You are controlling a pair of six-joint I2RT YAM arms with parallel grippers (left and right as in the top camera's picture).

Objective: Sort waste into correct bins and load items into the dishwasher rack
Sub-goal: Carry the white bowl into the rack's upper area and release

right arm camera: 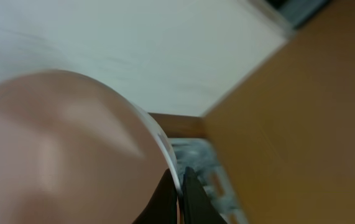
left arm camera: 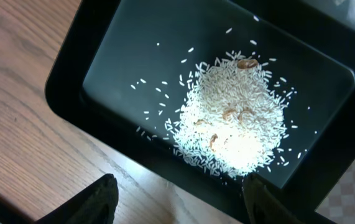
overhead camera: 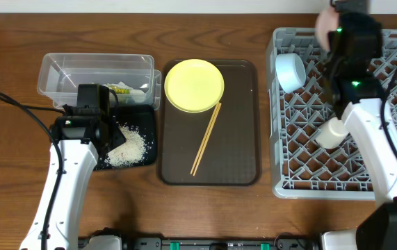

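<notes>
My left gripper (overhead camera: 112, 133) (left arm camera: 178, 194) is open and empty, over the near edge of the black tray (overhead camera: 151, 132) (left arm camera: 121, 37). The tray holds the heap of white rice (overhead camera: 132, 146) (left arm camera: 236, 118). The snack wrapper (overhead camera: 124, 89) lies in the clear tub (overhead camera: 66, 69). My right gripper (overhead camera: 336, 35) (right arm camera: 180, 186) is shut on the rim of the white, pink-sided bowl (overhead camera: 323, 24) (right arm camera: 59, 143), above the far edge of the grey rack (overhead camera: 281, 139). The blue bowl (overhead camera: 290, 71) and pale cup (overhead camera: 330, 132) are in the rack.
A dark brown serving tray (overhead camera: 236, 139) lies in the middle, with the yellow plate (overhead camera: 194, 85) and the wooden chopsticks (overhead camera: 206, 137) on it. Bare wooden table shows in front of and to the left of the bins.
</notes>
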